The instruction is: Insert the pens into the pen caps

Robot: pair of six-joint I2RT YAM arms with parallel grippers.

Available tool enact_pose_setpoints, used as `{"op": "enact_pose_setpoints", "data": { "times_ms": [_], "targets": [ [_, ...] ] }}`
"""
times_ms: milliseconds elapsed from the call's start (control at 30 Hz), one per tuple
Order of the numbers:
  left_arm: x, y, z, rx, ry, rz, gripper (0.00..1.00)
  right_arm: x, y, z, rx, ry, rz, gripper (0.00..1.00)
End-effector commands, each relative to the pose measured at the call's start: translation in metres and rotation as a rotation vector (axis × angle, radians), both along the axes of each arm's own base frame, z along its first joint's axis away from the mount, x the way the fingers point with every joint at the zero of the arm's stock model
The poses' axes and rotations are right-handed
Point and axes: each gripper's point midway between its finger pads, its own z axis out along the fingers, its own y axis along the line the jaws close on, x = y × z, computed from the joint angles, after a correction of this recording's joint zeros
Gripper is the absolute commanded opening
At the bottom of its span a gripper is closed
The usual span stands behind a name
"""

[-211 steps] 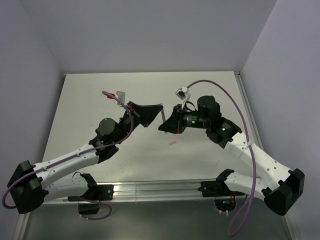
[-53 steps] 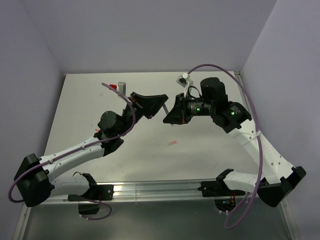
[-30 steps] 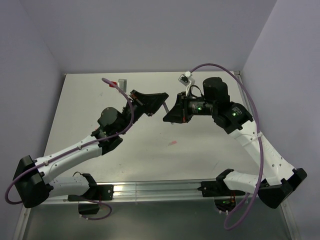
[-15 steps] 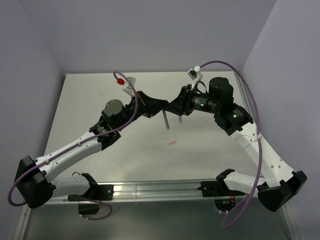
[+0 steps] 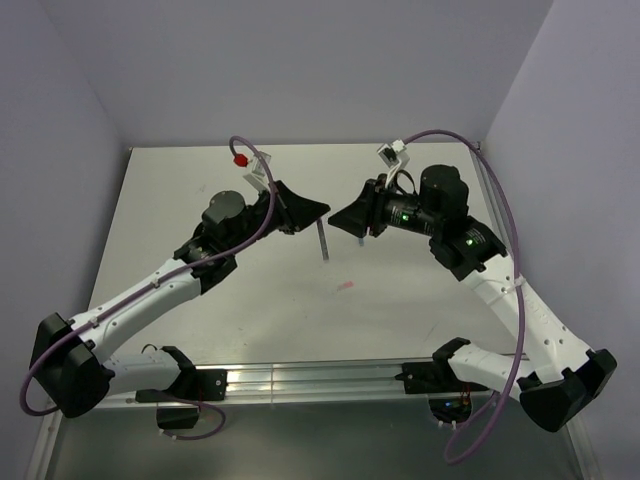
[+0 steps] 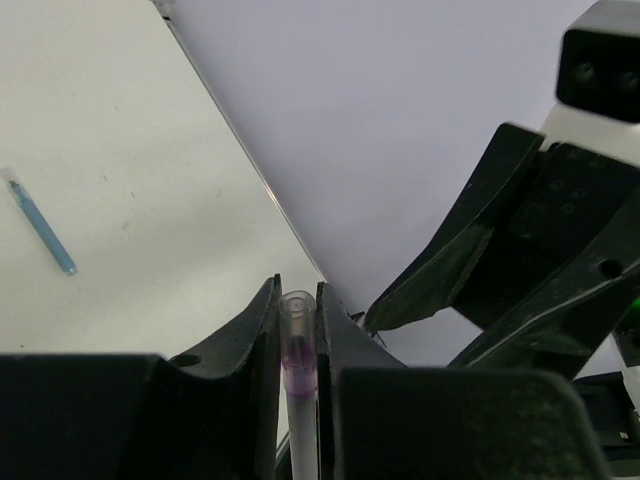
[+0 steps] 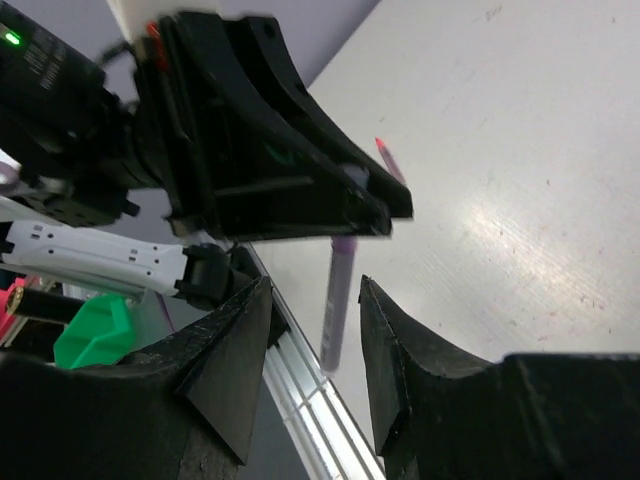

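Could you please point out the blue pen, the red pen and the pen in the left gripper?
blue pen (image 6: 42, 228), left wrist view, middle of shaft.
red pen (image 7: 387, 158), right wrist view, exposed tip end.
held pen (image 6: 298, 345), left wrist view, capped top end.

Overhead view from behind—close wrist views face each other, sharing the pen (image 7: 338, 300).

Thin pale pink-purple pen (image 5: 322, 240), pale clear cap (image 6: 297, 325) on its tip, pinched between my left fingers (image 6: 250, 345); slim blue pen (image 6: 40, 228) lies flat, well left.
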Motion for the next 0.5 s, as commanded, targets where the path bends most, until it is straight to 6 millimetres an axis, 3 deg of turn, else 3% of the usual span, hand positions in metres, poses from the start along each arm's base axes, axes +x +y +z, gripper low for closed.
{"op": "enact_pose_setpoints", "data": {
  "times_ms": [0,233,333,367,400,467],
  "targets": [
    [0.004,0.003,0.032,-0.032,-0.075,-0.004,0.00,-0.002,-0.001,-0.001,0.004,-0.044,-0.008,0.49],
    [0.017,-0.002,0.033,-0.016,-0.079,0.001,0.00,0.002,-0.002,-0.018,-0.011,-0.014,-0.039,0.48],
    [0.037,-0.005,0.028,0.030,-0.052,0.053,0.00,0.016,-0.016,-0.027,-0.065,0.009,-0.160,0.48],
    [0.052,-0.006,0.003,0.096,0.004,0.080,0.00,0.021,-0.021,-0.030,-0.083,0.018,-0.200,0.48],
    [0.063,-0.008,0.008,0.109,0.000,0.106,0.00,0.032,-0.032,-0.034,-0.110,0.017,-0.288,0.48],
    [0.088,-0.012,-0.023,0.203,0.057,0.143,0.00,0.035,-0.044,-0.042,-0.143,0.040,-0.363,0.48]
  ]
}}
